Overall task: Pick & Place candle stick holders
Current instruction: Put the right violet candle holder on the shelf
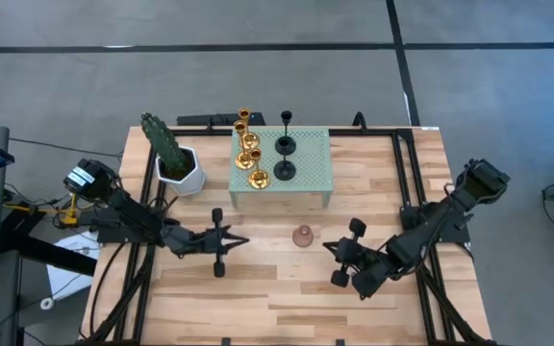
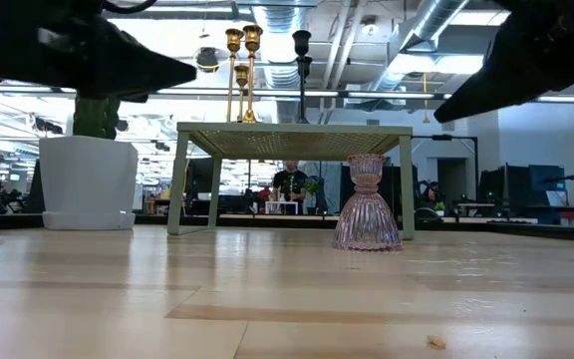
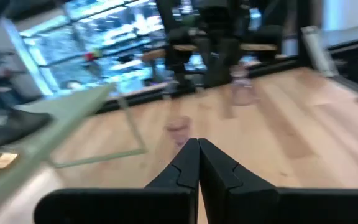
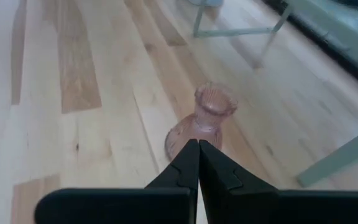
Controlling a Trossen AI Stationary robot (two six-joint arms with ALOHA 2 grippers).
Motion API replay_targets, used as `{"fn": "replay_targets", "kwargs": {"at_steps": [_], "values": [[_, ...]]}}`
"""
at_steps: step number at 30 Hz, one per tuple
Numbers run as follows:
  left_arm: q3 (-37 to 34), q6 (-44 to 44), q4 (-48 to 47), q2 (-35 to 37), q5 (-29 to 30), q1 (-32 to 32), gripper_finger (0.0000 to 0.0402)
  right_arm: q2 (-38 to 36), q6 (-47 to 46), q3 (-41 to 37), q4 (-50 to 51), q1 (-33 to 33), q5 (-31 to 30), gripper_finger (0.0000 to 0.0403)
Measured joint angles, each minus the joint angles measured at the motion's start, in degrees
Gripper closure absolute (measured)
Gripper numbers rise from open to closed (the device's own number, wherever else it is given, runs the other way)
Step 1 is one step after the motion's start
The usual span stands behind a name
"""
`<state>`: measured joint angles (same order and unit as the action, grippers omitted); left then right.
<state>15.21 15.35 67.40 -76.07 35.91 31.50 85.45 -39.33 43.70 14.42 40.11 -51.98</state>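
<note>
Both my left hand (image 1: 241, 240) and right hand (image 1: 327, 249) are clenched empty. One pink holder (image 1: 303, 235) stands on the tabletop (image 1: 287, 288) between them, at six o'clock of the stand (image 1: 306, 163). Approaching clenched could topple it.

Holders (image 1: 250, 149) atop stand (image 1: 311, 178); two holders (image 1: 303, 235) before it.

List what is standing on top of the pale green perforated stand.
On the pale green perforated stand: three shiny gold candle stick holders and two black candle stick holders, all upright. The high view hides nothing on top.
</note>
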Motion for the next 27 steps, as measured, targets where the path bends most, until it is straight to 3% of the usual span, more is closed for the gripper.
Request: {"fn": "replay_targets", "kwargs": {"at_steps": [5, 9, 13, 19, 23, 27], "values": [[-1.5, -3.8, -0.1, 0.0, -5.2, 0.0, 0.0398, 0.0, -2.9, -0.4, -0.8, 0.4, -1.9, 0.0403], [-1.9, -4.1, -0.4, 0.0, -9.0, 0.0, 0.0398, 0.1, -4.1, -6.0, -11.4, 0.3, -2.0, 0.0403], [-1.9, -4.1, -0.5, 0.0, -9.3, 0.0, 0.0398, 0.1, -3.9, -12.9, -24.6, 0.3, -2.0, 0.0403], [-1.9, -4.1, -0.5, 0.0, -9.4, 0.0, 0.0398, 0.1, -3.8, -18.3, -31.6, -1.0, -0.4, 0.0403], [-1.9, -4.1, -0.5, 0.0, -9.3, 0.0, 0.0397, 0.1, -3.6, -18.7, -31.8, -4.9, 5.3, 0.0403], [-1.9, -4.1, -0.5, 0.0, -9.3, 0.0, 0.0396, 0.1, -2.8, -18.7, -34.1, -9.9, 18.2, 0.0403]]}}
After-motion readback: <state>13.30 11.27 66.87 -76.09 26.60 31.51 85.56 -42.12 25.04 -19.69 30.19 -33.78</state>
